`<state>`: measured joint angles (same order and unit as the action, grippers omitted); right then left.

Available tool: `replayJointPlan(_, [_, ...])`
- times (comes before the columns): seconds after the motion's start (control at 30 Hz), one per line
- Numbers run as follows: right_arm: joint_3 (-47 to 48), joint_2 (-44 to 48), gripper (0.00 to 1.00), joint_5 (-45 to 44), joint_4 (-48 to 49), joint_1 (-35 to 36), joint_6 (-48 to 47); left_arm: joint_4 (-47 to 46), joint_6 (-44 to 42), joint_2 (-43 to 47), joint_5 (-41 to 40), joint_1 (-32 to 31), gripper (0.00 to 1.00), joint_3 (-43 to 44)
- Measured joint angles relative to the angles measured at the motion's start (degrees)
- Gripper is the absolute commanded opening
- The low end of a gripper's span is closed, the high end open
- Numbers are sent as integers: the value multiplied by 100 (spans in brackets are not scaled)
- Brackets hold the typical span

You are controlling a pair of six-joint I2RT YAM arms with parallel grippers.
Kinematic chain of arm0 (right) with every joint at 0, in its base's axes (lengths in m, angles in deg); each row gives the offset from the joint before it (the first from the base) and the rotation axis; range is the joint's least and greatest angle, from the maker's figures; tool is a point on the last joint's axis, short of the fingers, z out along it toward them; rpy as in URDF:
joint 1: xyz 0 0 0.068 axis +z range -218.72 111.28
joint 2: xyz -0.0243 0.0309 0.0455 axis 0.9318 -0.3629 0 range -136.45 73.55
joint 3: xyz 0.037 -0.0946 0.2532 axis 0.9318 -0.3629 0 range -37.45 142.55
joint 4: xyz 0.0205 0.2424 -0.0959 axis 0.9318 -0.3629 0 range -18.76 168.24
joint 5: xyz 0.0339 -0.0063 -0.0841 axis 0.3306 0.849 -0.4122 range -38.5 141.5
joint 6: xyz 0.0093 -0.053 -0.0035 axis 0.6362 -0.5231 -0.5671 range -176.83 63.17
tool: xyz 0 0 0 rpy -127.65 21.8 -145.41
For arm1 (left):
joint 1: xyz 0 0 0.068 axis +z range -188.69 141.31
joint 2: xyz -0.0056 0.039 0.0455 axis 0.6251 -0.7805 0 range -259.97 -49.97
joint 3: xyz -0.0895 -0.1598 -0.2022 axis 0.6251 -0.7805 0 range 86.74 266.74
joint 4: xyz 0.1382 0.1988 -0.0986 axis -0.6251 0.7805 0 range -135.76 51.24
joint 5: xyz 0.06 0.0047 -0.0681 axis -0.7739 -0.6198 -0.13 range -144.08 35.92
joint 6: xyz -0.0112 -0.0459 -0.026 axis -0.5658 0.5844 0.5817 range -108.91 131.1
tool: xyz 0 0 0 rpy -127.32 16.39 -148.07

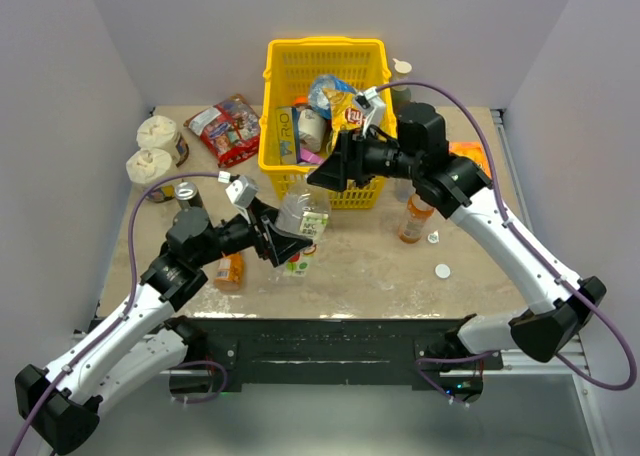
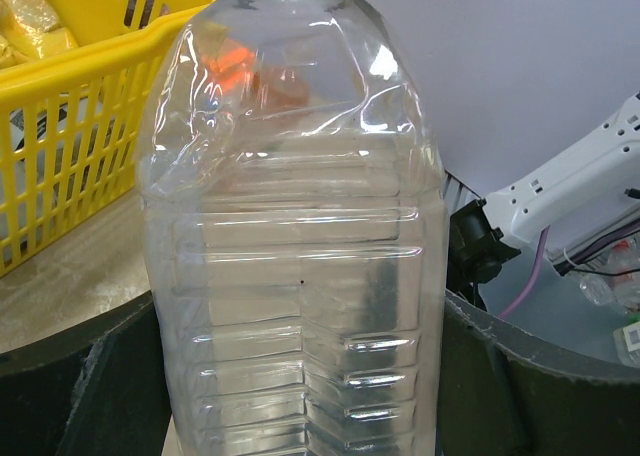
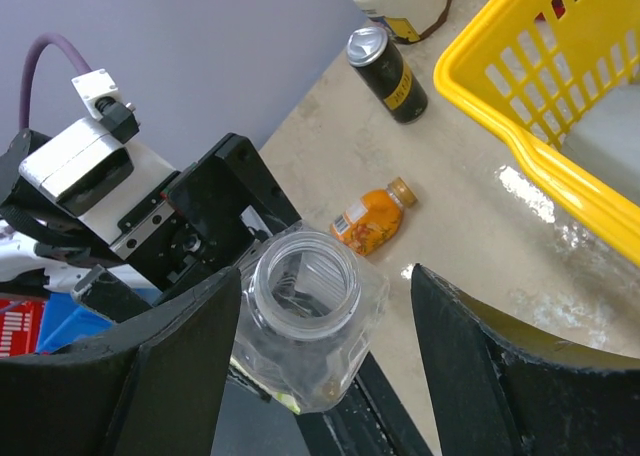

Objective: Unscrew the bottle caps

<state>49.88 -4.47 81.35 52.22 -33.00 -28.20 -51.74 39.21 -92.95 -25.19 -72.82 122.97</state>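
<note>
Grips the clear bottle (image 1: 302, 214) with the left tool (image 1: 283, 241), dark fingers (image 2: 80, 396) pressed against both ribbed sides (low on the body, well below the shoulder); holds it just in front of the yellow basket (image 1: 325, 56), neck tipped up toward the right tool (image 1: 328, 169). Poises that right tool over the bottle's mouth, fingers spread, one on either side of the neck with a gap showing on each side; touches nothing there, as far as the right wrist view tells. Shows in that same view the mouth open and the threaded rim bare.

Elsewhere on the desk (image 1: 360, 276): lays a small orange juice bottle (image 3: 372, 219) on its side, its cap (image 3: 402, 189) on, near an upright dark can (image 3: 390, 73); stands a bottle with an orange label (image 1: 415, 219) to the right of the basket, partly behind the right arm; rests a loose white cap (image 1: 442, 271) flat on the desk near that bottle.
</note>
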Motion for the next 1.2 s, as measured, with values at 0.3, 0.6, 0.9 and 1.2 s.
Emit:
replayJointPlan(0.3, [-122, -4, 31, 116, 162, 177, 105, -33, 39, 7, 114, 0, 21, 0])
replayJointPlan(0.6, [-186, 66, 0, -90, 291, 260, 133, 4, 81, 68, 85, 0, 80, -2])
replayJointPlan(0.9, [-382, 671, 0, -953, -369, 363, -195, 505, -177, 223, -251, -15, 100, 35])
replayJointPlan(1.2, [-1174, 1373, 0, -1552, -732, 490, -225, 1325, -625, 424, -208, -87, 100, 55])
